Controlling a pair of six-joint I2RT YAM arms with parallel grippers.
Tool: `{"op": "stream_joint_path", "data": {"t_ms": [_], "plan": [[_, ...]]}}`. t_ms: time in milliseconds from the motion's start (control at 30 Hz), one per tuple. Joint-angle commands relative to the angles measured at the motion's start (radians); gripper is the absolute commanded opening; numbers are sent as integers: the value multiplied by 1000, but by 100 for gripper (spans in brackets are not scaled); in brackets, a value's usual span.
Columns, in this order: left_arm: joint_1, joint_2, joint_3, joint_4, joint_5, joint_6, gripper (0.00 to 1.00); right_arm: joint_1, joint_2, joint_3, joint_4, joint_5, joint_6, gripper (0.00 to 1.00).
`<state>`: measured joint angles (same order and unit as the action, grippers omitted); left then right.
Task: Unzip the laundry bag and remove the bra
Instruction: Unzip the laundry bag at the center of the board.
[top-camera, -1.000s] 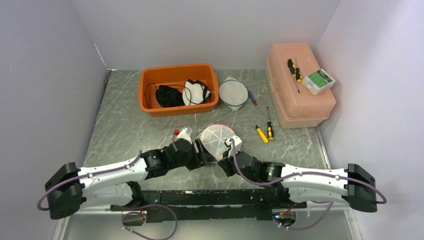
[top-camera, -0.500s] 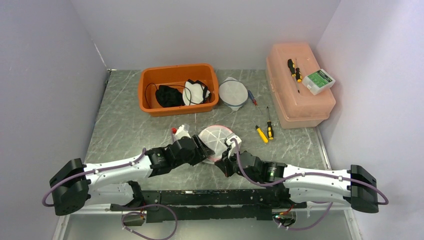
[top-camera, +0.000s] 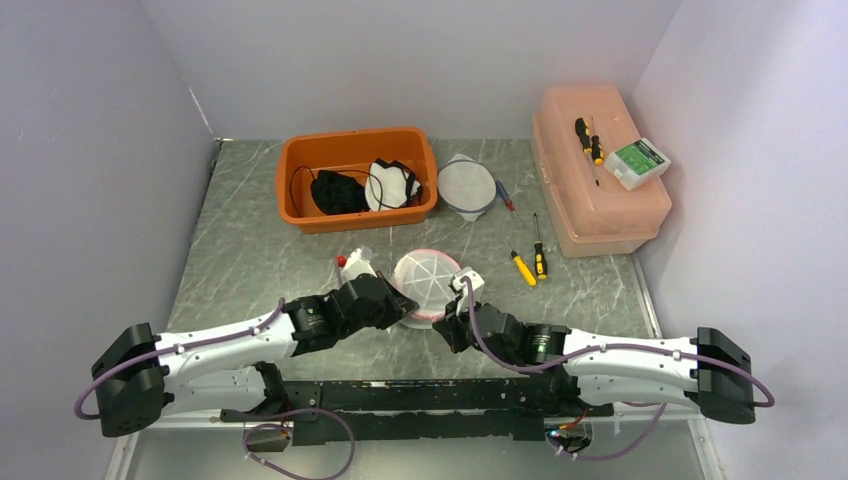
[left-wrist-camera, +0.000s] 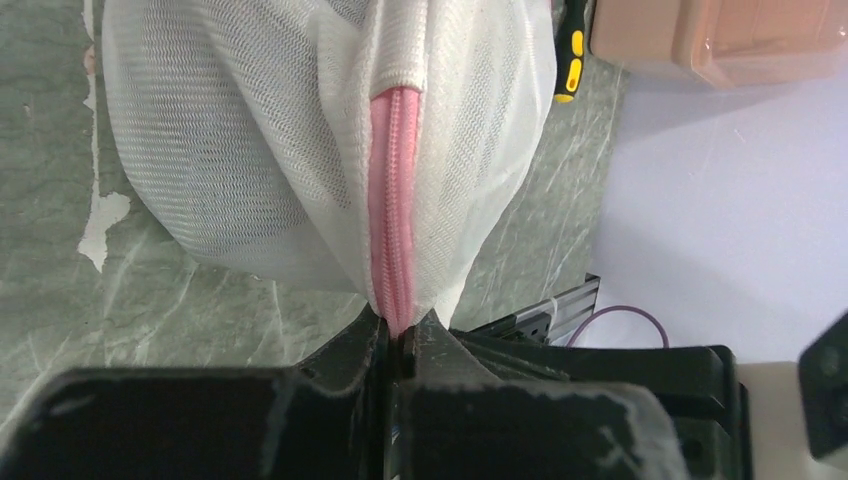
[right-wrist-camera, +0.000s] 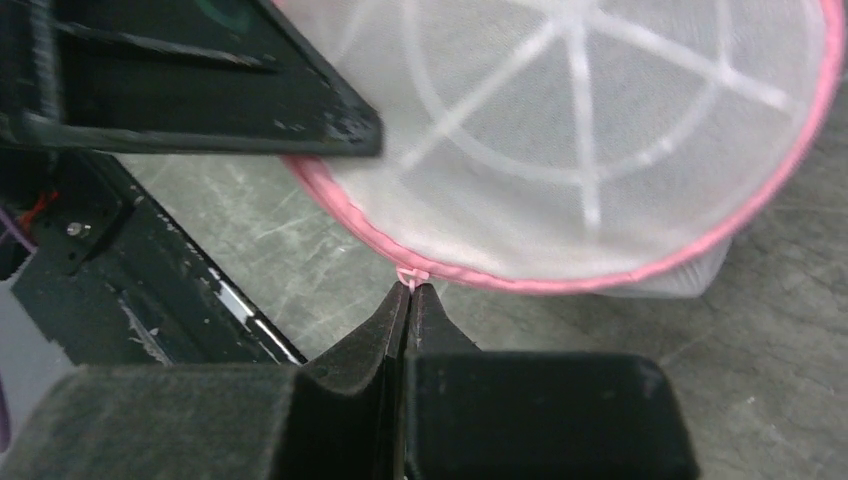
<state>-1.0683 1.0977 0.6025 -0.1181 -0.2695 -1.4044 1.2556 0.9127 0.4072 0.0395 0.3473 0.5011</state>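
Note:
The laundry bag (top-camera: 428, 280) is a round white mesh pouch with a pink zipper round its rim, lying mid-table between both arms. My left gripper (top-camera: 404, 304) is shut on the bag's near-left edge. In the left wrist view its tips (left-wrist-camera: 402, 335) pinch the pink zipper seam (left-wrist-camera: 392, 200). My right gripper (top-camera: 449, 309) is shut at the bag's near-right edge. In the right wrist view its tips (right-wrist-camera: 411, 290) clamp the small pink zipper pull (right-wrist-camera: 410, 276) under the bag (right-wrist-camera: 580, 130). The zipper looks closed. The bra is hidden.
An orange bin (top-camera: 296, 200) with dark and white garments stands behind. A second mesh bag (top-camera: 467, 186) lies beside it. Two screwdrivers (top-camera: 531, 262) lie to the right. A pink box (top-camera: 600, 200) carries tools and a green-white packet (top-camera: 637, 162). A camera with a red plug (top-camera: 352, 266) sits on my left wrist.
My left gripper was open beside the bag and has closed on its zipper edge. The bag has shifted slightly left. The right gripper stays shut.

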Motion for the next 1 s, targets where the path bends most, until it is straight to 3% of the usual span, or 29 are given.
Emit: {"op": "stream_joint_path", "data": {"t_ms": [0, 200, 300, 400, 500, 700, 767, 967], "plan": [[-2, -47, 16, -58, -51, 8, 3, -21, 14, 21, -80, 87, 55, 0], [2, -69, 17, -46, -20, 87, 3, -74, -57, -9, -121, 152, 121, 0], [29, -71, 20, -9, 49, 178, 3, -73, -160, -25, -107, 175, 77, 0], [123, -68, 38, 28, 214, 300, 3, -70, -287, -43, -62, 107, -23, 0], [277, -47, 81, 71, 475, 425, 3, -64, -343, -10, -79, 38, -112, 0], [389, 32, 217, 48, 688, 657, 3, -46, -331, 40, -110, -1, -150, 0], [395, 77, 228, 62, 737, 695, 7, -44, -307, 30, -89, -17, -139, 0], [403, 178, 83, 245, 730, 626, 7, -7, -196, -17, 15, -45, -78, 0]]}}
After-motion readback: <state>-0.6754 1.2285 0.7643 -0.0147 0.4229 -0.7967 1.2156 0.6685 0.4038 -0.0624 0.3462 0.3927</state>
